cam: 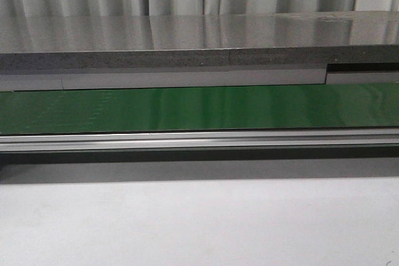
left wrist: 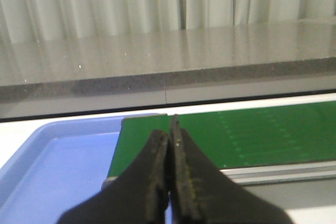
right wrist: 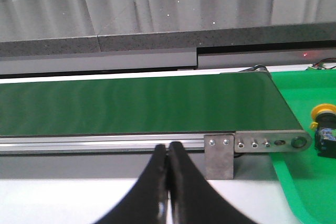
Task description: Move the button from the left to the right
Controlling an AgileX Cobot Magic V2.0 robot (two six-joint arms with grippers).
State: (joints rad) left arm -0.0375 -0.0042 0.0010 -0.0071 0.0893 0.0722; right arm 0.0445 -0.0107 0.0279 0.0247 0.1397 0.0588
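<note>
A button [right wrist: 324, 129] with a yellow round cap on a black body lies in the green tray [right wrist: 304, 192] past the conveyor's right end, seen only in the right wrist view. My right gripper [right wrist: 168, 148] is shut and empty, in front of the conveyor rail, left of the button. My left gripper [left wrist: 168, 135] is shut and empty, over the conveyor's left end beside the blue tray [left wrist: 47, 171]. Neither gripper shows in the front view.
The green conveyor belt [cam: 199, 107] runs across the scene with an aluminium rail [cam: 199, 139] in front and a grey shelf [cam: 199, 42] behind. A metal bracket [right wrist: 219, 156] hangs at the belt's right end. White table surface [cam: 199, 222] lies in front.
</note>
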